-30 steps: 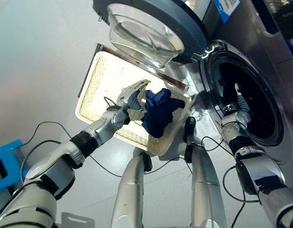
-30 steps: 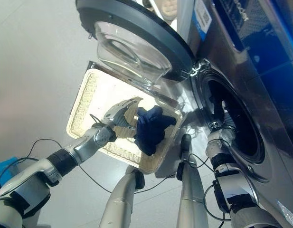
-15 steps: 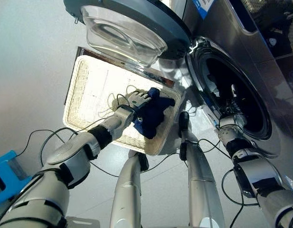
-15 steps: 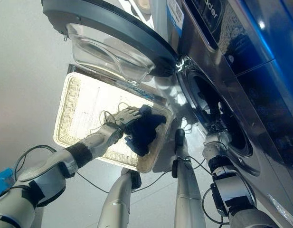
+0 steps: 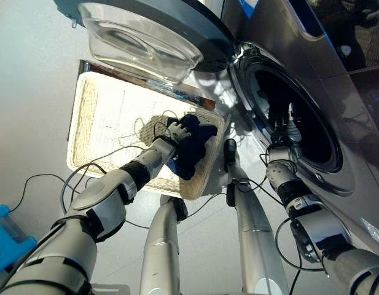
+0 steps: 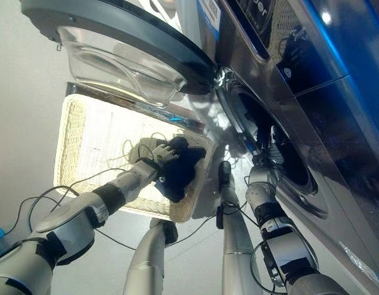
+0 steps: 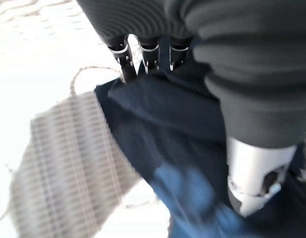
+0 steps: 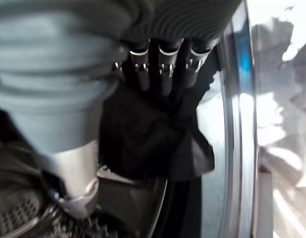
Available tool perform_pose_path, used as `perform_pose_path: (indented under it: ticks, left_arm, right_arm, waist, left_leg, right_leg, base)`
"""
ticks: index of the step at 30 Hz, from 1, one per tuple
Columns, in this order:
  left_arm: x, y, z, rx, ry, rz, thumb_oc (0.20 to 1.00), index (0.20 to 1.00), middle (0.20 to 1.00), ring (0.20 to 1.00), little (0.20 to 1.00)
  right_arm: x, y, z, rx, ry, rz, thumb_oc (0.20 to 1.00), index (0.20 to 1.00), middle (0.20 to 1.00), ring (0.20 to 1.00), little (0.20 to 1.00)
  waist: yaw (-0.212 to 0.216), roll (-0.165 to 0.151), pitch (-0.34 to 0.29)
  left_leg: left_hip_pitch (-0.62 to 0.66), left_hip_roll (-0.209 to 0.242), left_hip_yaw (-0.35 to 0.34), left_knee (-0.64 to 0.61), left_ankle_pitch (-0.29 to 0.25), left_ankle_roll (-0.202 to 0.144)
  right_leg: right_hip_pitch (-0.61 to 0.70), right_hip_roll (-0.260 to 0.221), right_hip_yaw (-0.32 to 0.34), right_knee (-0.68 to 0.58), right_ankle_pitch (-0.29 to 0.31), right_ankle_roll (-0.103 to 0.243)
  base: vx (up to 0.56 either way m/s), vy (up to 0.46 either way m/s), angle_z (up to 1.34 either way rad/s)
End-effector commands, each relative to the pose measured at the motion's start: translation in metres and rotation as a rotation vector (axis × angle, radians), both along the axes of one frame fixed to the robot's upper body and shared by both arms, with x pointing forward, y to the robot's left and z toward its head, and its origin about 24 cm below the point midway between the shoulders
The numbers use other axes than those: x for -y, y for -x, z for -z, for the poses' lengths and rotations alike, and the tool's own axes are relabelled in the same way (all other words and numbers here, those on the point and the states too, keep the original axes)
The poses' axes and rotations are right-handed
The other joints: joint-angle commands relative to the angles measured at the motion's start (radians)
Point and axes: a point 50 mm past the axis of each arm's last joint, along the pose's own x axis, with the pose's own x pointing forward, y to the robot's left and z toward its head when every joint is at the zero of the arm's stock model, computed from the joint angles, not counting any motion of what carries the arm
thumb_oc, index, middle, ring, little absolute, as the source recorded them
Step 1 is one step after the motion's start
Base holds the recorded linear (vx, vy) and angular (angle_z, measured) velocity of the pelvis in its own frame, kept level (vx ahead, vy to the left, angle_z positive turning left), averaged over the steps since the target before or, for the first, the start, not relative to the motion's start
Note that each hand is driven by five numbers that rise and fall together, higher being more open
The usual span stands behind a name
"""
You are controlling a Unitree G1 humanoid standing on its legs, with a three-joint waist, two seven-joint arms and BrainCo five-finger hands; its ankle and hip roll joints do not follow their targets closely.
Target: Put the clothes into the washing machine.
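Left robot hand (image 5: 179,130) lowered, open over navy garment (image 5: 190,150) in wicker basket (image 5: 103,123); right robot hand (image 8: 162,67) open at dark cloth (image 8: 153,139); grey floor (image 5: 29,92).

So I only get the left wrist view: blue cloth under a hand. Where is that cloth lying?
Observer: The blue cloth lies in a white basket on the floor, beside the washer.
Operator: Is the washer open?
Observer: Yes, its door stands wide open above the basket.
Operator: And the other hand?
Observer: The right hand is at the drum's mouth, against a dark cloth.
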Motion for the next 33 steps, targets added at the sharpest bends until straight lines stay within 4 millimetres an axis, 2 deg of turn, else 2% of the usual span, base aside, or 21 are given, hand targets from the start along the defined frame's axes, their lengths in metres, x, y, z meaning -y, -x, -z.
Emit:
perform_pose_path:
  ticks: [1,5,10,11,12,20,25,26,27,28,30,33]
  left_arm:
    - [-0.015,-0.002,0.009,-0.019,-0.159,-0.01,1.0,1.0,1.0,1.0,1.0]
    - [-0.018,-0.003,0.006,-0.007,-0.21,-0.003,1.0,1.0,1.0,1.0,1.0]
    - [-0.028,-0.006,0.005,-0.016,-0.362,-0.02,1.0,1.0,1.0,1.0,1.0]
    - [-0.029,-0.006,0.005,-0.02,-0.367,-0.023,0.831,0.831,0.831,0.831,0.831]
    - [-0.03,-0.006,0.005,-0.027,-0.368,-0.029,0.2,0.2,0.2,0.2,0.2]
    - [-0.034,-0.007,0.002,-0.018,-0.331,-0.026,0.2,0.2,0.2,0.2,0.2]
    - [-0.037,-0.008,-0.003,0.022,-0.248,-0.034,0.2,0.2,0.2,0.2,0.2]
    - [-0.039,-0.008,-0.004,0.025,-0.215,-0.052,0.2,0.2,0.2,0.2,0.2]
    - [-0.043,-0.01,-0.009,0.05,-0.067,-0.112,0.2,0.2,0.2,0.2,0.2]
    - [-0.044,-0.01,-0.009,0.052,-0.061,-0.117,0.2,0.2,0.2,0.2,0.2]
    - [-0.049,-0.011,-0.013,0.08,0.119,-0.156,0.2,0.2,0.2,0.2,0.2]
    - [-0.055,-0.012,-0.016,0.121,0.295,-0.186,0.2,0.2,0.2,0.2,0.2]
  right_arm:
    - [0.0,0.001,-0.019,0.131,-0.043,0.025,1.0,1.0,1.0,1.0,1.0]
    - [-0.001,0.0,-0.023,0.163,-0.058,0.02,1.0,1.0,1.0,1.0,1.0]
    - [0.0,0.0,-0.027,0.204,-0.116,0.018,1.0,1.0,1.0,1.0,1.0]
    - [0.0,0.0,-0.027,0.206,-0.12,0.018,1.0,1.0,1.0,1.0,1.0]
    - [0.0,0.0,-0.026,0.206,-0.126,0.02,1.0,1.0,1.0,1.0,1.0]
    - [0.008,0.001,-0.017,0.21,-0.17,0.034,1.0,1.0,1.0,1.0,1.0]
    - [0.011,0.002,-0.012,0.196,-0.192,0.026,1.0,1.0,1.0,1.0,1.0]
    - [0.011,0.002,-0.011,0.194,-0.193,0.025,1.0,1.0,1.0,1.0,1.0]
    - [0.012,0.003,-0.007,0.186,-0.201,0.024,1.0,1.0,1.0,1.0,1.0]
    - [0.012,0.003,-0.007,0.185,-0.202,0.023,1.0,1.0,1.0,1.0,1.0]
    - [0.009,0.002,-0.009,0.184,-0.212,0.016,1.0,1.0,1.0,1.0,1.0]
    - [0.008,0.003,-0.011,0.185,-0.203,0.014,1.0,1.0,1.0,1.0,1.0]
  waist:
    - [0.002,-0.04,-0.019]
    - [0.001,-0.042,-0.019]
    - [0.001,-0.046,-0.019]
    - [0.001,-0.046,-0.019]
    - [0.002,-0.046,-0.019]
    - [0.013,-0.046,-0.019]
    - [0.02,-0.046,-0.019]
    - [0.022,-0.046,-0.019]
    - [0.028,-0.046,-0.019]
    - [0.029,-0.046,-0.019]
    - [0.037,-0.046,-0.019]
    - [0.043,-0.049,-0.019]
  left_leg:
    - [-0.023,-0.023,0.101,0.007,-0.023,-0.083]
    - [-0.041,-0.021,0.101,-0.009,-0.015,-0.086]
    - [-0.074,-0.016,0.097,-0.023,-0.009,-0.09]
    - [-0.076,-0.016,0.096,-0.022,-0.01,-0.09]
    - [-0.08,-0.015,0.094,-0.019,-0.011,-0.09]
    - [-0.077,-0.021,0.076,-0.007,-0.017,-0.087]
    - [-0.061,-0.025,0.068,0.008,-0.022,-0.086]
    - [-0.057,-0.026,0.065,0.01,-0.023,-0.086]
    - [-0.042,-0.027,0.062,0.016,-0.024,-0.084]
    - [-0.041,-0.027,0.061,0.016,-0.024,-0.084]
    - [-0.022,-0.028,0.057,0.02,-0.027,-0.081]
    - [-0.007,-0.029,0.05,0.034,-0.033,-0.079]
  right_leg:
    - [-0.022,0.036,0.008,0.008,0.036,0.143]
    - [-0.039,0.036,0.009,-0.007,0.047,0.146]
    - [-0.071,0.03,0.007,-0.019,0.058,0.149]
    - [-0.073,0.029,0.007,-0.018,0.058,0.149]
    - [-0.076,0.027,0.007,-0.016,0.058,0.149]
    - [-0.065,0.012,-0.011,-0.013,0.06,0.151]
    - [-0.046,0.005,-0.018,-0.004,0.055,0.149]
    - [-0.041,0.004,-0.019,-0.002,0.054,0.148]
    - [-0.024,0.002,-0.024,0.002,0.051,0.146]
    - [-0.021,0.002,-0.025,0.003,0.051,0.146]
    - [-0.002,-0.001,-0.03,0.009,0.043,0.143]
    - [0.014,-0.003,-0.033,0.022,0.034,0.14]
  base:
    - [0.0,0.0,0.0]
    - [0.0,0.0,0.0]
    - [0.0,0.0,0.0]
    - [0.0,0.0,0.0]
    - [0.0,0.0,0.0]
    - [0.0,-0.004,0.0]
    - [0.0,0.0,0.0]
    - [0.0,0.0,0.0]
    - [0.0,0.0,0.0]
    - [-0.03,0.001,0.03]
    - [-0.03,0.011,0.04]
    - [-0.02,0.003,0.02]
